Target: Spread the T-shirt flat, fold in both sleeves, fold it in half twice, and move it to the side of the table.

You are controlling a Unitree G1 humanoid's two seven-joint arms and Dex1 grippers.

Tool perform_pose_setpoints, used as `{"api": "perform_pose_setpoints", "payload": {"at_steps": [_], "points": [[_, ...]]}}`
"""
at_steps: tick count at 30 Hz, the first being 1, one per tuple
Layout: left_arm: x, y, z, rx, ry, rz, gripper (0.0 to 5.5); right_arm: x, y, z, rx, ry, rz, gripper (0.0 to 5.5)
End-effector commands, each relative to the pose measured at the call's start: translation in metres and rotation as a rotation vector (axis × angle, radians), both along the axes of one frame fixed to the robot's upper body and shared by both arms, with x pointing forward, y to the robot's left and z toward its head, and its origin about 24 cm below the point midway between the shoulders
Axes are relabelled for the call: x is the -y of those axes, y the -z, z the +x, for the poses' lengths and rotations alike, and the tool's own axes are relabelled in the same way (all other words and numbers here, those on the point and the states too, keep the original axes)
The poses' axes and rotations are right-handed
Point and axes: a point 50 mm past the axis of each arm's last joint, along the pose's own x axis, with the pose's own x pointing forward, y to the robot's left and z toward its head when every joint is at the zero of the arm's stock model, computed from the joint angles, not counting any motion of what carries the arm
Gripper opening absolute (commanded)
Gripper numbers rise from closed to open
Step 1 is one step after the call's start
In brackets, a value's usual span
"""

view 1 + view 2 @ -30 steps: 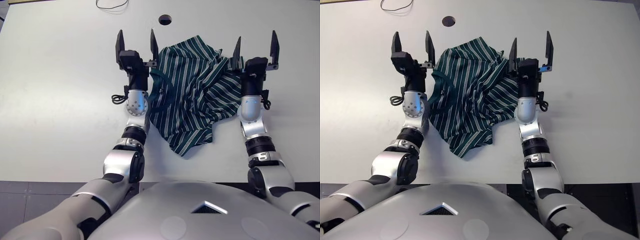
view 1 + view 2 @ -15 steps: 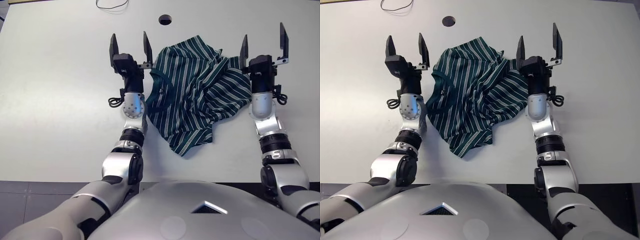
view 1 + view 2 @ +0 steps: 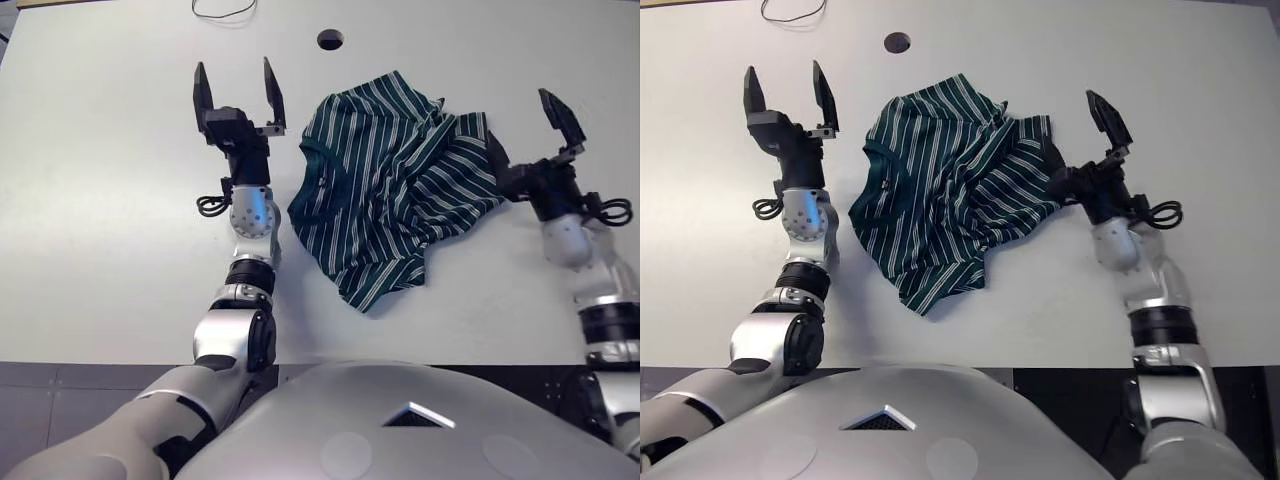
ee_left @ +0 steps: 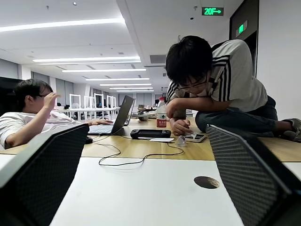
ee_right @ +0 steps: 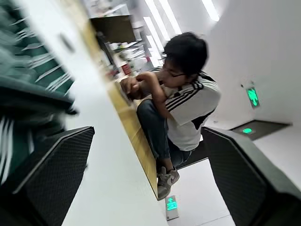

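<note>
A dark green T-shirt with white stripes lies crumpled in the middle of the white table, its collar toward my left arm. My left gripper stands open to the left of the shirt, fingers pointing at the far edge, clear of the cloth. My right gripper is open at the shirt's right edge and rolled onto its side, one finger high and the other low beside the cloth. Striped fabric sits close beside one right fingertip in the right wrist view. Nothing is between either gripper's fingers.
A round dark hole is in the table beyond the shirt, also seen as the hole ahead of the left gripper. A thin black cable lies at the far edge. Bare table stretches to both sides.
My left arm has shifted left, away from the shirt. My right arm has swung right and rolled sideways, its lower finger dropping to the shirt's right edge. The shirt has not moved.
</note>
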Motion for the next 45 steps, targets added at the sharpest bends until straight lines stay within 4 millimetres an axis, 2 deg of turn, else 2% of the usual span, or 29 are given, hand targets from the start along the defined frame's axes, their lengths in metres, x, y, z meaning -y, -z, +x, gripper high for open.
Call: {"api": "perform_pose_setpoints", "payload": {"at_steps": [1,7,11,15,18,21,23,26,27,29,31,34,36,39,42,45], "points": [[-0.004,0.0,-0.001,0.0,-0.014,0.019,4.65,-0.008,-0.007,0.004,-0.069,-0.096,-0.161,4.19],[-0.004,-0.003,-0.002,0.018,-0.022,0.018,4.65,-0.025,0.033,0.015,-0.267,-0.194,-0.293,4.19],[-0.005,-0.007,-0.004,0.038,-0.023,0.024,4.65,-0.014,0.042,0.003,-0.368,-0.238,-0.378,4.19],[-0.009,-0.009,-0.006,0.048,-0.031,0.033,4.65,0.016,0.029,-0.041,-0.508,-0.31,-0.452,4.19],[-0.011,-0.012,-0.007,0.059,-0.027,0.056,4.65,0.012,0.012,-0.079,-0.565,-0.386,-0.414,4.19],[-0.012,-0.016,-0.006,0.073,-0.019,0.083,4.65,0.001,0.002,-0.098,-0.564,-0.434,-0.384,4.19],[-0.015,-0.018,-0.006,0.079,-0.022,0.098,4.65,-0.022,0.004,-0.11,-0.578,-0.537,-0.348,4.19],[-0.02,-0.02,-0.009,0.089,-0.04,0.118,4.65,-0.074,0.028,-0.12,-0.641,-0.793,-0.286,4.19],[-0.02,-0.02,-0.009,0.092,-0.038,0.13,4.65,-0.084,0.032,-0.12,-0.646,-0.845,-0.275,4.19],[-0.019,-0.021,-0.01,0.094,-0.028,0.15,4.65,-0.095,0.031,-0.111,-0.615,-0.878,-0.25,4.19],[-0.019,-0.02,-0.011,0.092,-0.02,0.165,4.65,-0.093,0.021,-0.094,-0.548,-0.846,-0.233,4.19],[-0.019,-0.02,-0.011,0.09,-0.018,0.176,4.65,-0.082,-0.018,-0.071,-0.407,-0.799,-0.138,4.19],[-0.018,-0.022,-0.009,0.096,-0.013,0.19,4.65,-0.076,-0.052,-0.056,-0.298,-0.8,-0.039,4.19],[-0.018,-0.028,-0.006,0.117,0.008,0.263,4.65,-0.074,-0.081,-0.034,-0.235,-0.825,0.072,4.19],[-0.02,-0.033,-0.003,0.122,0.033,0.36,4.65,-0.078,-0.086,-0.005,-0.244,-0.803,0.135,4.19],[-0.014,-0.032,-0.011,0.117,0.199,0.56,4.65,-0.087,-0.067,0.031,-0.308,-0.72,0.122,4.19]]}}
